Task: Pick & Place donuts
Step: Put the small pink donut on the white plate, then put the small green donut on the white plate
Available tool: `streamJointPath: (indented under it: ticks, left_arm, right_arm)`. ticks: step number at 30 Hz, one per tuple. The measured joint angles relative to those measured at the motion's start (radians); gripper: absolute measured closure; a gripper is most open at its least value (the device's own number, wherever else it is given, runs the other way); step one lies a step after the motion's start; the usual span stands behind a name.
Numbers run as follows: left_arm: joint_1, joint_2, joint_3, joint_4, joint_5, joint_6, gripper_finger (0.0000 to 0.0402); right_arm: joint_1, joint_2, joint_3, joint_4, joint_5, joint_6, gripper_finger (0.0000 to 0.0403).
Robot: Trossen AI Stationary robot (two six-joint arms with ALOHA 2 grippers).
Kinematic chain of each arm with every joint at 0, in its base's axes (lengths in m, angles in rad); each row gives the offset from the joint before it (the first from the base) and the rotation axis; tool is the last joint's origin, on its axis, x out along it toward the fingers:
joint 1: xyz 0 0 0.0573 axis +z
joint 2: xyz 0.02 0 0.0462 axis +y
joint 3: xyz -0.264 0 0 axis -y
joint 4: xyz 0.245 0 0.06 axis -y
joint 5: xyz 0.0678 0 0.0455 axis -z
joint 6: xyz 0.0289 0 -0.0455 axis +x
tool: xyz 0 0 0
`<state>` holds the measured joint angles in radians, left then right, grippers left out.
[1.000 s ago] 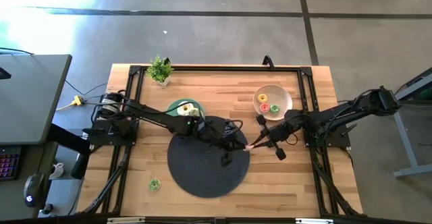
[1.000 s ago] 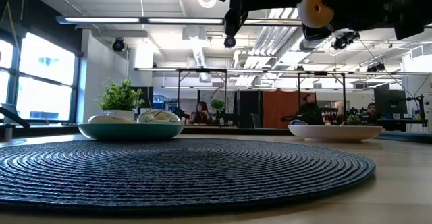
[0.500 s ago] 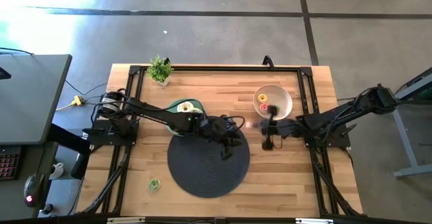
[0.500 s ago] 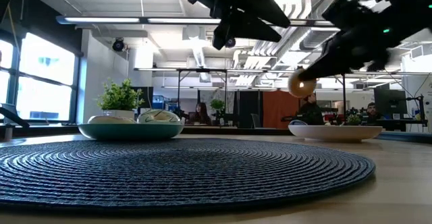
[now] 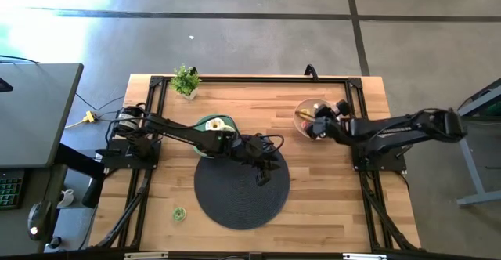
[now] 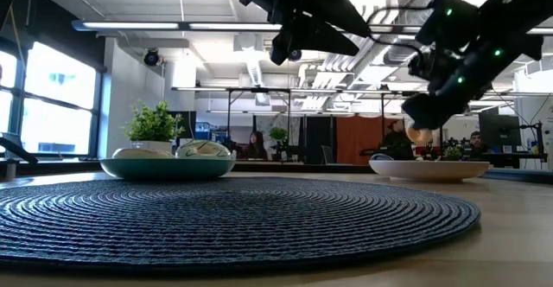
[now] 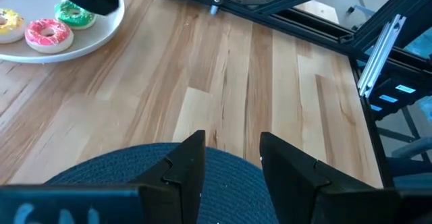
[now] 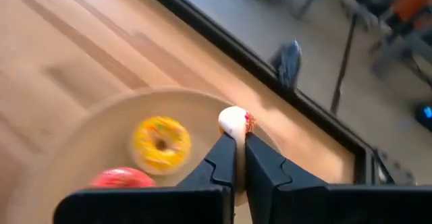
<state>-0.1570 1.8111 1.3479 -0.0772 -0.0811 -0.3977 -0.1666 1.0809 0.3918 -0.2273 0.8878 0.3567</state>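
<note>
Mat: a round dark woven mat [image 6: 216, 213] is seen nearest in the low view, filling the table's front; in the high view [image 5: 241, 183] it is shown at the table's middle.
Lone plant: a small green plant [image 5: 179, 213] is seen only in the high view, on bare wood near the front left of the table [image 5: 329, 197], well apart from everything else.
Left gripper: it is held above the mat's far right part [image 5: 264, 164]; in the left wrist view [image 7: 231, 158] its two fingers are seen apart with nothing between them, the mat's edge and bare planks lying beyond.
Green plate: a mint-green plate [image 5: 205, 123] is placed just beyond the mat on the left; pale rounded donuts [image 6: 204, 149] are shown resting in it in the low view.
Right gripper: it is held over the beige bowl [image 5: 319, 124]; in the right wrist view [image 8: 240, 150] its fingers are pressed together on a small white donut [image 8: 233, 121] with a red speck.
Bowl contents: a yellow donut [image 8: 160, 143] and a pink donut [image 8: 120, 178] are seen in the bowl [image 8: 81, 150] from the right wrist; the left wrist view alone adds a green donut [image 7: 74, 13] beside the pink one.
Open room: bare wood is left between mat and bowl and along the right edge; a black frame rail [image 5: 250, 78] is run along the far edge.
Far edge: a small potted plant [image 5: 185, 81] is set at the far left corner.
</note>
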Motion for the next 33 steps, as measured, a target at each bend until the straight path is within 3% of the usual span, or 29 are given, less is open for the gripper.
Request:
streamJointPath:
  ticks: [4,10,20,23,27,33]
  left_arm:
    - [0.0,0.0,0.0,0.001,0.0,0.0,0.0261]
    - [0.0,0.0,0.0,0.001,0.001,0.0,0.0261]
    - [0.0,0.0,0.0,0.0,0.002,-0.001,0.0261]
    - [0.0,0.0,0.0,-0.013,0.015,-0.001,0.0261]
    - [0.0,0.0,0.0,-0.131,0.016,-0.013,0.0261]
    - [-0.023,0.001,0.0,-0.429,0.067,-0.219,0.0261]
  right_arm:
    - [-0.107,0.0,-0.014,0.005,-0.046,0.001,0.0373]
    - [-0.208,0.0,-0.014,0.007,-0.197,-0.098,0.0334]
    - [-0.26,0.0,-0.014,0.009,-0.264,-0.144,0.0287]
    - [-0.26,-0.002,-0.014,0.031,-0.325,-0.174,0.0282]
    - [-0.252,-0.014,-0.014,0.085,-0.441,-0.18,0.0281]
    - [-0.204,-0.058,-0.014,0.217,-0.615,-0.182,0.0281]
